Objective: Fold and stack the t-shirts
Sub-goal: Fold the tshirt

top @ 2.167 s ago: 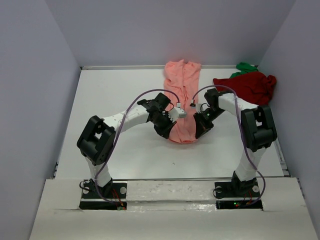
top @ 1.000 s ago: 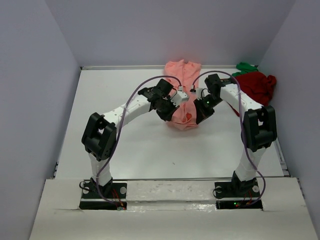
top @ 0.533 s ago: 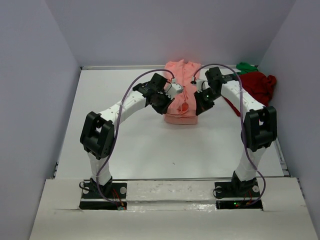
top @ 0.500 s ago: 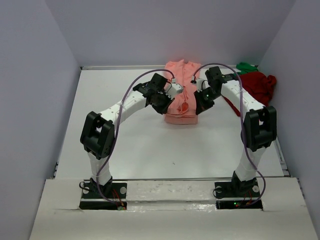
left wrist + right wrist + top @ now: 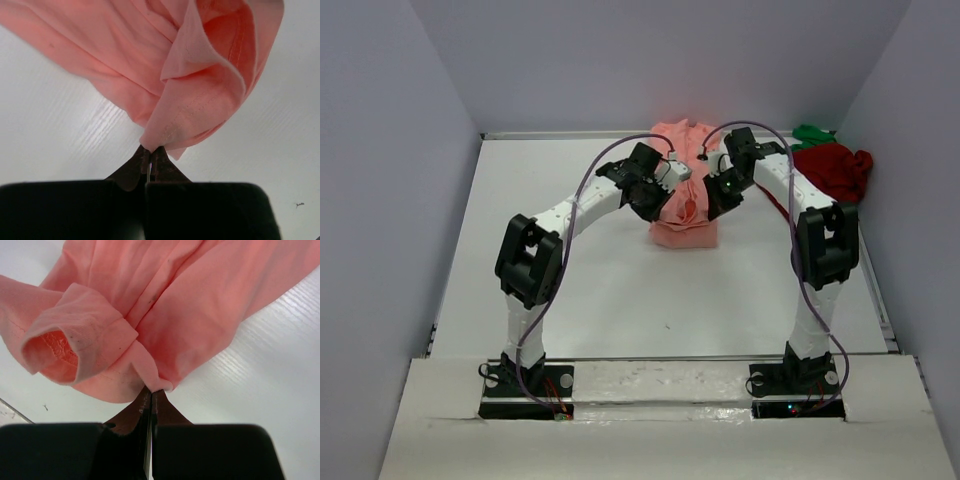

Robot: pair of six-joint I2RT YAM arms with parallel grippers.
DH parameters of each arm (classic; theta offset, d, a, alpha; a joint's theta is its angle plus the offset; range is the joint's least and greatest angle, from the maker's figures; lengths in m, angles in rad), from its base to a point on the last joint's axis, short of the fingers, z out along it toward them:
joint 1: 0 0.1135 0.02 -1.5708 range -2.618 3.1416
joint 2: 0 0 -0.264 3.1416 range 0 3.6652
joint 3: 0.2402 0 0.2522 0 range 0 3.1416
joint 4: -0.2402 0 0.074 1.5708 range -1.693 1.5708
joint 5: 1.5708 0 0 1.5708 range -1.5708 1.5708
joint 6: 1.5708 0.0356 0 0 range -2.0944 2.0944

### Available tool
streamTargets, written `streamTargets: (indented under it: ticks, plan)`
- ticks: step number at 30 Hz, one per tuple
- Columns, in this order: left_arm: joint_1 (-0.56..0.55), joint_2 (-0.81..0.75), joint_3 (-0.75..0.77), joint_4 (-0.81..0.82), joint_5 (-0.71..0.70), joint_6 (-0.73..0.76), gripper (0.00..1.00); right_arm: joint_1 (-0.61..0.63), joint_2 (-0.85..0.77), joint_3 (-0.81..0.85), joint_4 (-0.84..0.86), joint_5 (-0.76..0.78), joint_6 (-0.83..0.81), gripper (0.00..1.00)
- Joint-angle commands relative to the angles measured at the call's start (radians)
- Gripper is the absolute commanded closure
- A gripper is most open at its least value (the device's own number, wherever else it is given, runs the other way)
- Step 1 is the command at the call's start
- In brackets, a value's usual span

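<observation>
Two grippers hold the same garment, the salmon-pink t-shirt (image 5: 685, 228). It lies as a long narrow strip at the far middle of the desk (image 5: 570, 290), with its far end against the back wall. The left gripper (image 5: 150, 156) is closed tight on a hemmed corner of the pink cloth. In the left wrist view the fabric fans up and away from the pinched tips, and a rolled hem opening curls to the right. The right gripper (image 5: 151, 392) is likewise clamped on the opposite corner, its tips meeting with only a thin edge of cloth between them. A sleeve-like tube of fabric bulges to the left of it. From above, the grippers hang over the strip, one on either side of its middle. The near part of the shirt is doubled over, so a rounded fold forms its near edge. The dark red t-shirt (image 5: 832, 172) sits crumpled at the far right corner of the desk, apart from the pink one. The bright green t-shirt (image 5: 812, 132) shows only as a small crumple touching the dark red one's far side, by the back wall.
</observation>
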State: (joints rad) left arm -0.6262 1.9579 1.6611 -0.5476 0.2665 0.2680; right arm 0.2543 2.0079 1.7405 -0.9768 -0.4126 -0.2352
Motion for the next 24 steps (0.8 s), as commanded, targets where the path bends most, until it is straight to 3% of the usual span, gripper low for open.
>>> streamTargets:
  ticks: [1, 7, 24]
  plan:
    - [0.013, 0.019, 0.107, 0.04, -0.026, -0.019, 1.0, -0.007, 0.014, 0.063, 0.05, 0.015, 0.011, 1.0]
    - [0.033, 0.084, 0.209, 0.021, -0.049, -0.013, 1.0, -0.026, 0.04, 0.094, 0.063, 0.028, 0.016, 1.0]
    - [0.049, 0.142, 0.256, 0.037, -0.108, 0.019, 1.0, -0.044, 0.098, 0.189, 0.167, 0.162, 0.04, 1.0]
